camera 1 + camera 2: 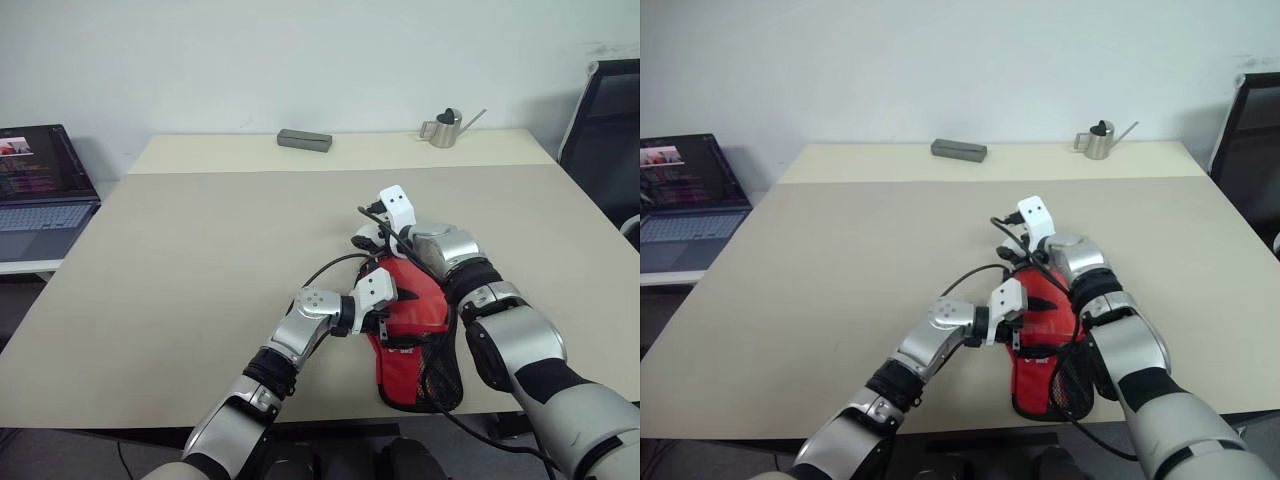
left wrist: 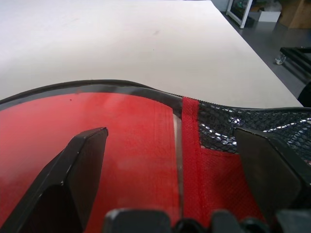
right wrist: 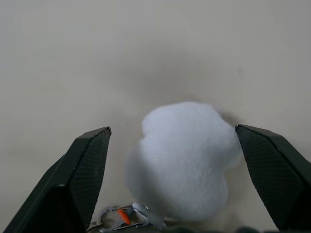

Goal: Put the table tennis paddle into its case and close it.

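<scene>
The right end effector [image 3: 172,182] has its two black fingers spread wide, with the white fluffy pom-pom [image 3: 182,160] of the zipper sitting between them, not yet pinched; a small metal ring with an orange bit shows just below the pom-pom. The left end effector [image 2: 172,187] is likewise spread, its fingers poised over the case [image 1: 410,345], one finger over the red panel and the other over the black mesh part, with a red fabric strip running between the two; whether the fingers press on the fabric I cannot tell.

The case lies flat on the table [image 1: 200,280] near its front edge, between the two arms. I cannot make out the table tennis paddle apart from the case; I judge it is already inside, since the case lies flat and full.

The step in hand looks like the closing: the right end effector should pinch the pom-pom or the zipper pull and draw it along the edge while the left steadies the case.

Further back on the table stand a grey oblong box [image 1: 304,139] and a small metal watering can [image 1: 447,128]; a laptop [image 1: 40,190] sits off to the left. No brand or writing can be read.
</scene>
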You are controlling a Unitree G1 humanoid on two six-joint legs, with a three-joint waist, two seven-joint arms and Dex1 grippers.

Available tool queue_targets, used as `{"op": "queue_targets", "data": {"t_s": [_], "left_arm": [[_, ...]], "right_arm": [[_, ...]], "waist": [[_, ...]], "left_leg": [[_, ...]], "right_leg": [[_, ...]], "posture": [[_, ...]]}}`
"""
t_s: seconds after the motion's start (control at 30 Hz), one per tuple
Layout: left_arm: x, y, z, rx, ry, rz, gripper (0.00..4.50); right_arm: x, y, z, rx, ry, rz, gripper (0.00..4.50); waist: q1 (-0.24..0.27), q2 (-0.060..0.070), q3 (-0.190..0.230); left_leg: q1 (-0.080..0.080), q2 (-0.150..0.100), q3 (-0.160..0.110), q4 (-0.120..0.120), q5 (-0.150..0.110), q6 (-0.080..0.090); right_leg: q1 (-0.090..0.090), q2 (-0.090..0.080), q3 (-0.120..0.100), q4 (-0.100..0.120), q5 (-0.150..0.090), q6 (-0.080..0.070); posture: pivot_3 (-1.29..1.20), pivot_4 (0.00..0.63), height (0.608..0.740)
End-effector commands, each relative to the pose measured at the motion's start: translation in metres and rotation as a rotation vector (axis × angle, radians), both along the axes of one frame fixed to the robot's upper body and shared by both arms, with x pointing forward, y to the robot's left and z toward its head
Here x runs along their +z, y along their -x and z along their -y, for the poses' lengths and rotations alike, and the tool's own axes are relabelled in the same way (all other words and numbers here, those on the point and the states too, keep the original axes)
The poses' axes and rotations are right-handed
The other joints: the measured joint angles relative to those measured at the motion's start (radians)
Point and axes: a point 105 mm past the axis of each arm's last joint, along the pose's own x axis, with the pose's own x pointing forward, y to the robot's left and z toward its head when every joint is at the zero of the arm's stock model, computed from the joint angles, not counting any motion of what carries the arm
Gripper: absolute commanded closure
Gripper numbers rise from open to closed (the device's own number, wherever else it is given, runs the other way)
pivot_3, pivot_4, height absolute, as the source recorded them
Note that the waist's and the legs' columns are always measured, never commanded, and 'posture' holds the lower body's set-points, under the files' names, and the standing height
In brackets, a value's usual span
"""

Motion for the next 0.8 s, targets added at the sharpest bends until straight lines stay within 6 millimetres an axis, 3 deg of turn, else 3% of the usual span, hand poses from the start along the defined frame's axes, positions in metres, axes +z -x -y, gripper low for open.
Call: {"op": "queue_targets", "data": {"t_s": [0.03, 0.17, 0.2, 0.27, 0.57, 0.67, 0.8], "left_arm": [[-0.004, 0.006, 0.003, -0.018, -0.016, -0.003, 0.03], [-0.005, 0.006, 0.003, -0.015, -0.018, -0.004, 0.03], [-0.005, 0.006, 0.002, -0.014, -0.019, -0.005, 0.01], [-0.006, 0.007, 0.002, -0.012, -0.022, -0.006, 0.00], [-0.013, 0.008, -0.002, 0.003, -0.037, -0.027, 0.00], [-0.016, 0.009, -0.003, 0.008, -0.036, -0.042, 0.00], [-0.021, 0.010, -0.005, 0.024, -0.033, -0.071, 0.00]], "right_arm": [[0.014, -0.008, -0.001, -0.015, 0.034, 0.082, 0.00], [0.014, -0.009, -0.002, -0.014, 0.051, 0.093, 0.00], [0.014, -0.009, -0.002, -0.014, 0.057, 0.101, 0.19], [0.015, -0.010, -0.003, -0.013, 0.059, 0.109, 0.62], [0.022, -0.011, -0.009, -0.017, 0.036, 0.148, 3.65], [0.028, -0.013, -0.009, -0.022, 0.022, 0.163, 4.21], [0.033, -0.015, -0.003, -0.047, 0.015, 0.179, 4.30]], "waist": [[-0.001, 0.000, 0.000], [-0.003, 0.000, 0.000], [-0.003, 0.000, 0.000], [-0.003, 0.000, 0.000], [-0.004, 0.001, 0.000], [-0.004, 0.001, 0.000], [-0.004, 0.001, -0.001]], "left_leg": [[0.000, 0.000, 0.000, 0.000, 0.000, 0.000], [0.000, 0.000, 0.000, 0.000, 0.000, 0.000], [0.000, 0.000, 0.000, 0.000, 0.000, 0.000], [0.001, 0.000, 0.000, 0.000, 0.000, 0.000], [0.001, 0.000, 0.000, 0.000, 0.000, 0.000], [0.001, 0.000, 0.000, 0.000, 0.000, 0.000], [0.001, 0.000, 0.001, 0.000, 0.000, 0.000]], "right_leg": [[0.000, 0.000, 0.000, 0.000, 0.000, 0.000], [0.000, 0.000, 0.001, 0.001, 0.000, 0.000], [0.000, 0.000, 0.001, 0.001, 0.000, 0.000], [0.000, 0.000, 0.001, 0.001, 0.000, 0.000], [0.000, 0.000, 0.001, 0.001, 0.000, 0.000], [0.000, 0.000, 0.001, 0.001, 0.000, 0.000], [0.000, 0.000, 0.001, 0.001, 0.000, 0.000]], "posture": [[0.00, 0.150, 0.740], [0.00, 0.150, 0.740], [0.00, 0.150, 0.740], [0.00, 0.150, 0.740], [0.00, 0.150, 0.740], [0.00, 0.150, 0.740], [0.00, 0.150, 0.740]]}}
